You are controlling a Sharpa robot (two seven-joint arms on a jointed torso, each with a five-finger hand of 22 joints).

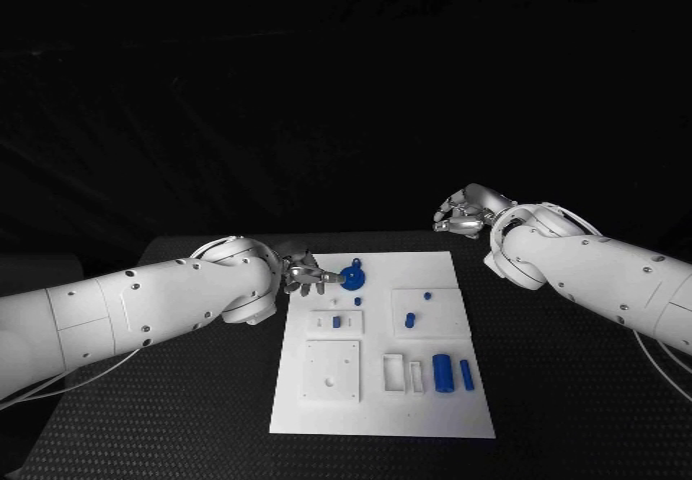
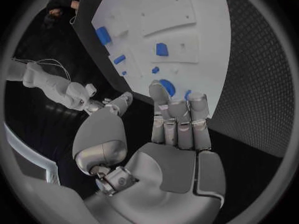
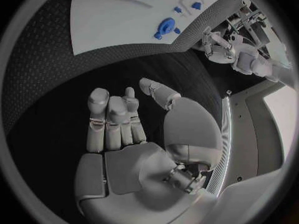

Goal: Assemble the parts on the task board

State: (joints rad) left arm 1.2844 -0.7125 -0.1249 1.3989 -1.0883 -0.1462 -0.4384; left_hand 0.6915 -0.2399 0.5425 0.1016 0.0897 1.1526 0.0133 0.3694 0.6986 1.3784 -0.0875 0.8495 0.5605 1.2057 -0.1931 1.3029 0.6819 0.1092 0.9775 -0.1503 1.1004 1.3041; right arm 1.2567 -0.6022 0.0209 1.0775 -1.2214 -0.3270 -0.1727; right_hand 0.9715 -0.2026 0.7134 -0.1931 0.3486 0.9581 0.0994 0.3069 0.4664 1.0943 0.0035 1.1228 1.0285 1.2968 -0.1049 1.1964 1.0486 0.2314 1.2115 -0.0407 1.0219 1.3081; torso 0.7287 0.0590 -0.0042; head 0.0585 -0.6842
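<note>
The white task board (image 1: 433,275) lies in the middle of the black table. A round blue part (image 1: 355,276) sits near the board's far left corner, also seen as the round blue part (image 2: 168,87) (image 3: 166,24). My left hand (image 1: 306,277) hovers at the board's left edge right beside it, fingers (image 2: 179,115) bent and thumb apart, holding nothing. Whether a fingertip touches the part I cannot tell. My right hand (image 1: 469,212) hangs beyond the far right corner, off the board, its fingers (image 3: 112,120) apart and empty.
Two blue cylinders (image 1: 453,373) lie at the board's near right. Small blue pieces (image 1: 336,322) (image 1: 410,320) sit in raised white blocks mid-board, and a blue peg (image 1: 358,300) stands near the round part. A white plate with holes (image 1: 332,371) lies near left.
</note>
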